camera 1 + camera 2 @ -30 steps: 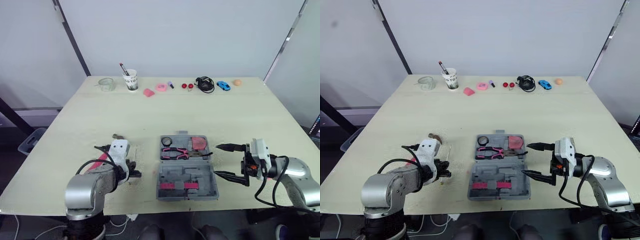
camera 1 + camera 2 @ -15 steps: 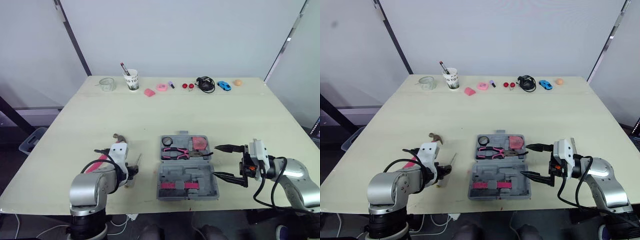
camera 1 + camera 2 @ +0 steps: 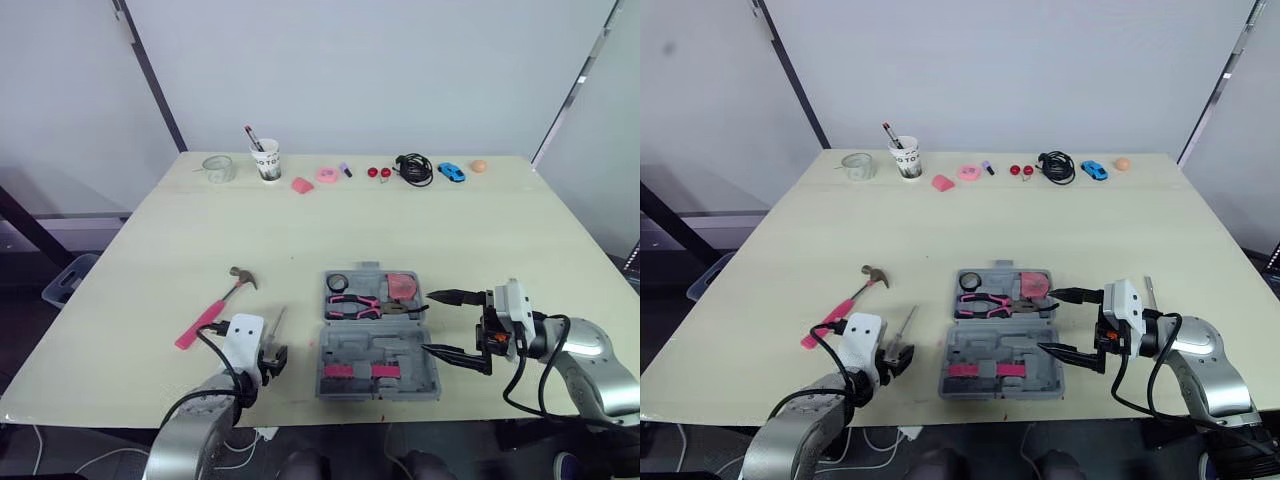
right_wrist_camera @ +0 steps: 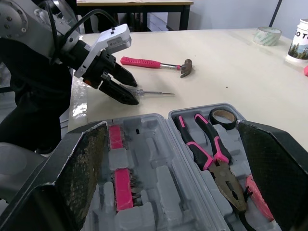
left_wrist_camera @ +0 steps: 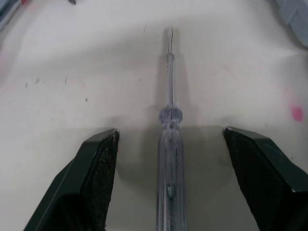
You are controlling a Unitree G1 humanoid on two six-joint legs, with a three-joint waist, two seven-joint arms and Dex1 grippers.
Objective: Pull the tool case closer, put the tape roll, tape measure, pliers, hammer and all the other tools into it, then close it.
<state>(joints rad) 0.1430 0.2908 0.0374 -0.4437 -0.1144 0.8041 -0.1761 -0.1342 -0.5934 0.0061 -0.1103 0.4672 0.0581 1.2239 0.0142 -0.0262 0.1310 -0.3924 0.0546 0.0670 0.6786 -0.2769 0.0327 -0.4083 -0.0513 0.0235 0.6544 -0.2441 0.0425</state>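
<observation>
The grey tool case (image 3: 405, 350) lies open near the table's front edge. Its far half holds the pink-handled pliers (image 3: 355, 303), a black tape roll (image 3: 337, 283) and a red tape measure (image 3: 402, 287). The pink-handled hammer (image 3: 215, 308) lies on the table left of the case. A clear screwdriver (image 5: 171, 144) rests flat on the table, its handle between the spread fingers of my left gripper (image 3: 274, 358), which is open and apart from it. My right gripper (image 3: 450, 325) stands open at the case's right side, holding nothing.
Along the table's back edge stand a clear tape roll (image 3: 214, 168), a cup with pens (image 3: 265, 160), small pink items (image 3: 326, 174), a black cable (image 3: 411, 168), a blue toy car (image 3: 451, 171) and an orange ball (image 3: 479, 166).
My left gripper has opened, and the left arm has lowered a little, uncovering the hammer. The screwdriver now lies on the table. The right gripper has stayed put.
</observation>
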